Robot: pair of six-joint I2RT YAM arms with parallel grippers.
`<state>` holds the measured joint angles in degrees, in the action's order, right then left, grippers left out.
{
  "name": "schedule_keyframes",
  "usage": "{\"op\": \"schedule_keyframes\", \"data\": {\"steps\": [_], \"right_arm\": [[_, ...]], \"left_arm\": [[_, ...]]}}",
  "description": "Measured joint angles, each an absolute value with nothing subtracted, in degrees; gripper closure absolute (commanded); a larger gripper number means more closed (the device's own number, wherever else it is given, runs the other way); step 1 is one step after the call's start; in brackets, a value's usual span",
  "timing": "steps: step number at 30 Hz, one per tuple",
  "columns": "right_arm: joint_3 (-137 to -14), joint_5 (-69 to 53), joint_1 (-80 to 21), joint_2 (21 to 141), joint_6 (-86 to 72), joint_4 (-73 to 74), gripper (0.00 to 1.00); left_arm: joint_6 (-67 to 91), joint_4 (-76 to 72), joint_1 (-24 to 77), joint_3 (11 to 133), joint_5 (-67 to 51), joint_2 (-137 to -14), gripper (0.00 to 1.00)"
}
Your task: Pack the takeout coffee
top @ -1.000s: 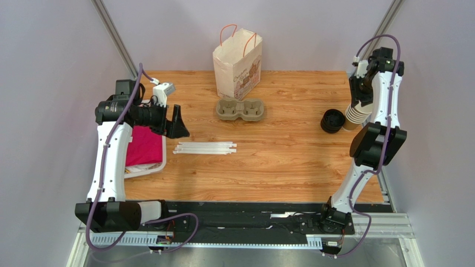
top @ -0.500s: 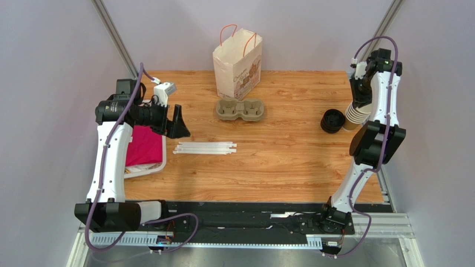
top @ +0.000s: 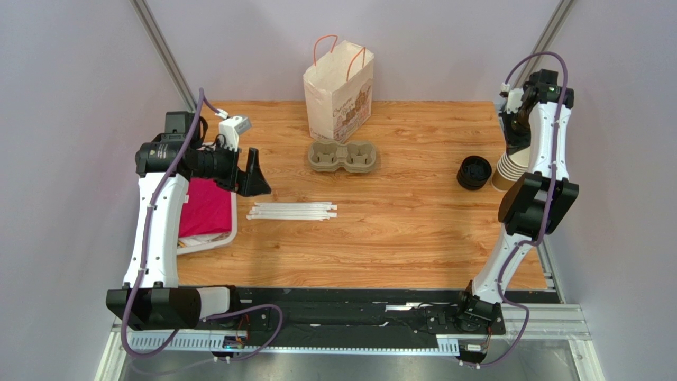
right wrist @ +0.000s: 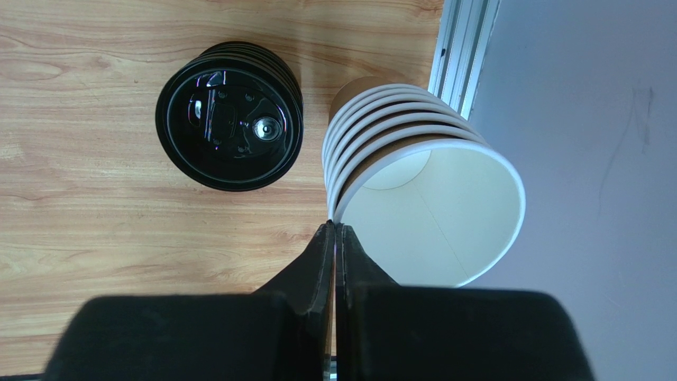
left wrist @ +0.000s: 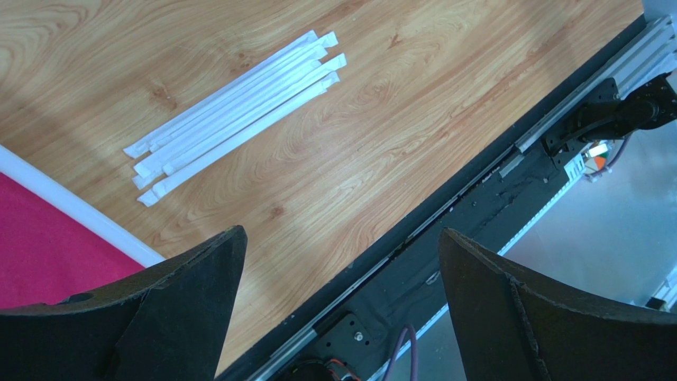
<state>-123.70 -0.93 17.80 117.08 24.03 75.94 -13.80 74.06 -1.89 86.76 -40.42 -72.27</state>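
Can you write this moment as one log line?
right fingers shut on top cup rim | left fingers open, holding nothing | lids stacked beside cups | bag upright at back

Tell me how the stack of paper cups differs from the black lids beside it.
The paper cups are cream inside and tan outside; the black lids are glossy black. The cups make a tall stack with open mouths; the lids make a low, flat pile. The right gripper pinches the top cup's rim; nothing touches the lids. Both are round, nested stacks, side by side.
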Motion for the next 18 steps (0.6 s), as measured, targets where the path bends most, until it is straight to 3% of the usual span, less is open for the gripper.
{"op": "schedule_keyframes", "data": {"steps": [9, 14, 18], "right_arm": [[-123.7, -0.93, 17.8, 117.08, 24.34, 76.01, 1.0], [-123.76, -0.93, 17.8, 117.08, 24.69, 76.18, 0.78], [-123.76, -0.93, 17.8, 117.08, 25.12, 76.27, 0.75]], "left_arm": [[-13.8, 74.06, -1.89, 86.76, -40.42, -72.36, 0.01], [-13.78, 74.04, -1.89, 86.76, -40.45, -72.38, 0.01], [-13.78, 74.06, -1.89, 86.83, -40.45, -72.38, 0.01]]}}
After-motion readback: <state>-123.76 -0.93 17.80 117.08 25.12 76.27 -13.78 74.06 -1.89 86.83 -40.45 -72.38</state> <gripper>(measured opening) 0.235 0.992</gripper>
